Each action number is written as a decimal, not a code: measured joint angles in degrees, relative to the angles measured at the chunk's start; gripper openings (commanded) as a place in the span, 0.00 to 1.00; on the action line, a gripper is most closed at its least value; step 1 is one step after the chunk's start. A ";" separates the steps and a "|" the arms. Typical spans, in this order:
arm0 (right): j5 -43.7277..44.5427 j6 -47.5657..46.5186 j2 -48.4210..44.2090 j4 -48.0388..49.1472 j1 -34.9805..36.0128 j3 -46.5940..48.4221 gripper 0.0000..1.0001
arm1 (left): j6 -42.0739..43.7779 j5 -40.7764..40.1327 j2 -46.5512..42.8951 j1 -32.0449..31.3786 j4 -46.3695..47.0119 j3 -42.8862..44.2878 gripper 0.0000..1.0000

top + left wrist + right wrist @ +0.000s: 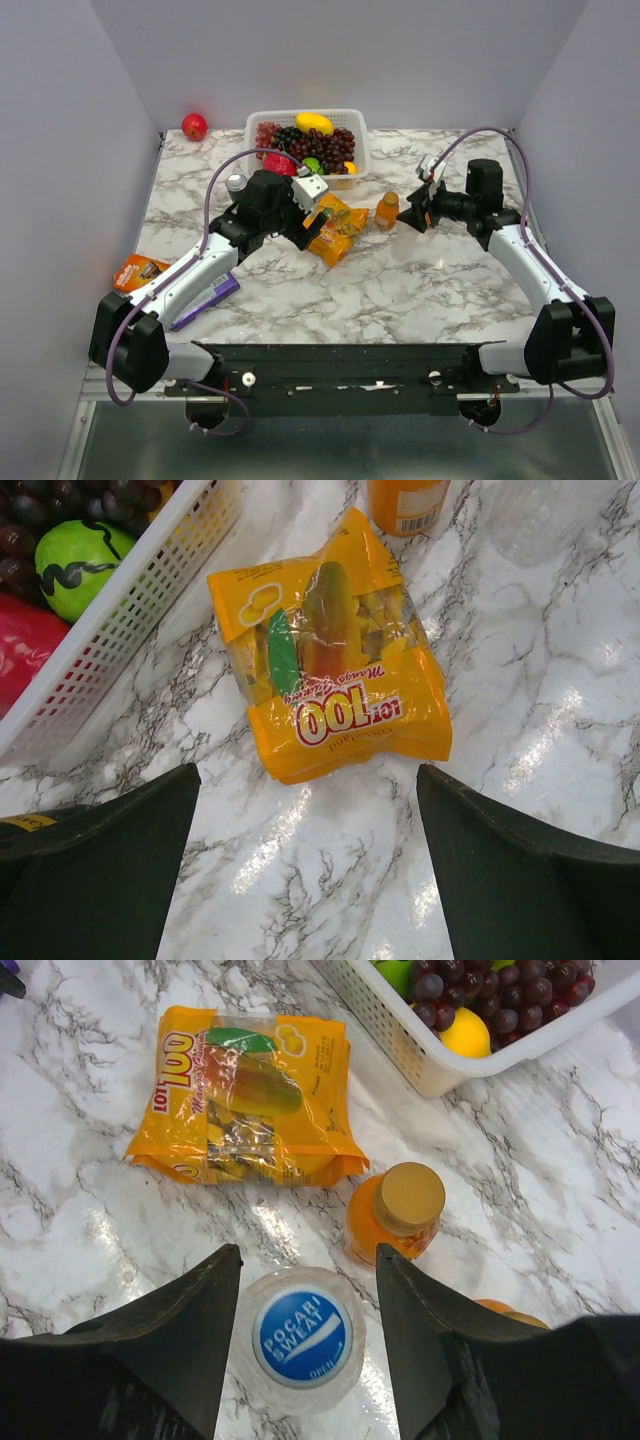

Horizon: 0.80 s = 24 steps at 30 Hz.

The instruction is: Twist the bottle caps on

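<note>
One marble table [400, 290], with a white fruit basket [390, 1025] at the far side. Both arms reach into the middle.

The left gripper [308, 780] has its jaws wide apart and holds nothing. It hangs over a yellow candy bag [335, 670] lying flat just beside the basket, so it is not on any task item.

The right gripper [308, 1260] has its jaws apart, one either side of the clear bottle [340, 1385]. They sit close to it, but no clamp is visible.

All bottles stand upright near the candy bag, on the right arm's side:
- The clear bottle sits between the right jaws with the white cap [300, 1338], blue mark up, sitting square on its neck.
- The orange bottle [365, 1230] is just beyond it, apart from the jaws, with the gold cap [408, 1198] on top.
- A second orange bottle [508, 1312] is only a sliver behind the right finger, and just the edge of its gold cap shows.

Progress, as a judgement: at least two of the three caps are seated, so the task looks well along. How tightly they are threaded cannot be told from above. What is left is probably to check the hidden bottle and finish tightening the white cap if it is loose.
</note>
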 measured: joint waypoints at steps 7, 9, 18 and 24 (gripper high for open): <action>0.00 0.02 0.20 -0.04 0.00 0.35 0.78 | -0.02 0.00 0.00 0.00 0.44 -0.02 0.99; -0.02 0.39 0.28 -0.48 0.00 0.81 0.87 | -0.02 0.00 0.00 0.00 0.46 -0.02 0.99; 1.38 6.54 0.17 -11.87 0.00 19.89 1.00 | -0.04 -0.55 -0.02 0.33 1.86 -0.02 0.99; 21.53 15.80 0.24 -17.57 0.33 27.69 1.00 | -0.48 -0.63 -1.07 0.74 3.78 -0.17 0.99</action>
